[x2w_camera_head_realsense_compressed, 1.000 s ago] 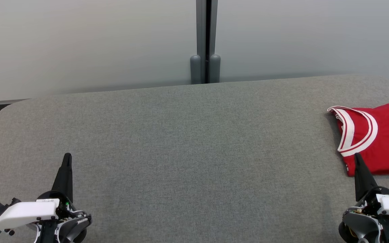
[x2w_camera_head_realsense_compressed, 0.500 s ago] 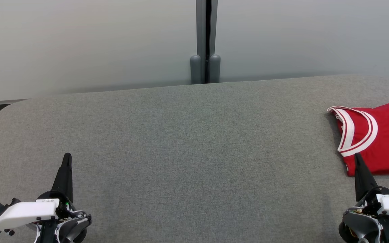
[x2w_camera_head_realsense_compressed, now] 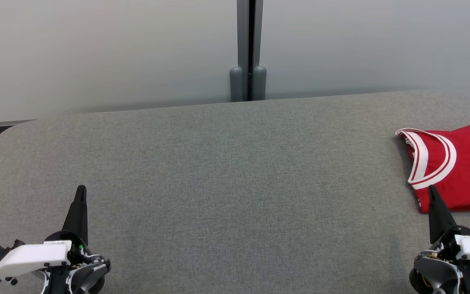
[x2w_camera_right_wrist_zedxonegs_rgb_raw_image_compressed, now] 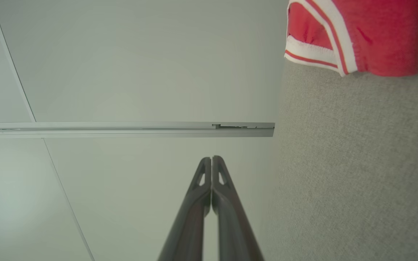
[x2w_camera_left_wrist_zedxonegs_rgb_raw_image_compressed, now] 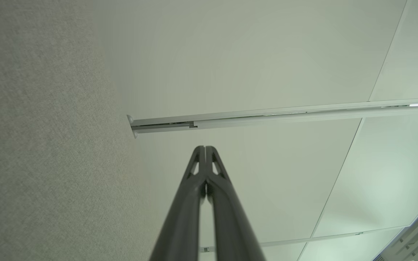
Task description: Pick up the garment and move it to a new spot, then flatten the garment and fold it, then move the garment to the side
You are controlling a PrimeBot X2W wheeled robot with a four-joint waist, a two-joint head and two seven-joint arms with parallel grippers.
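Change: none since a second ago — my arms idle.
Claws: left gripper (x2w_camera_head_realsense_compressed: pixel 81 192), right gripper (x2w_camera_head_realsense_compressed: pixel 431 191) closed, empty.
Garment: red white-trimmed jersey (x2w_camera_head_realsense_compressed: pixel 461 171), grey fabric worktop (x2w_camera_head_realsense_compressed: pixel 235 183) right edge — seemingly done.

The garment (x2w_camera_head_realsense_compressed: pixel 459 167) is a red jersey with white-and-red striped trim at its openings, lying folded flat at the right end of the grey cushioned surface (x2w_camera_head_realsense_compressed: pixel 227 175), partly cut off by the view's edge

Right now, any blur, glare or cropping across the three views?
Head view: even light, no glare, sharp; jersey cropped by the right edge. Left wrist view: left end effector soft toward the bottom edge. Right wrist view: jersey blurry in the top corner.
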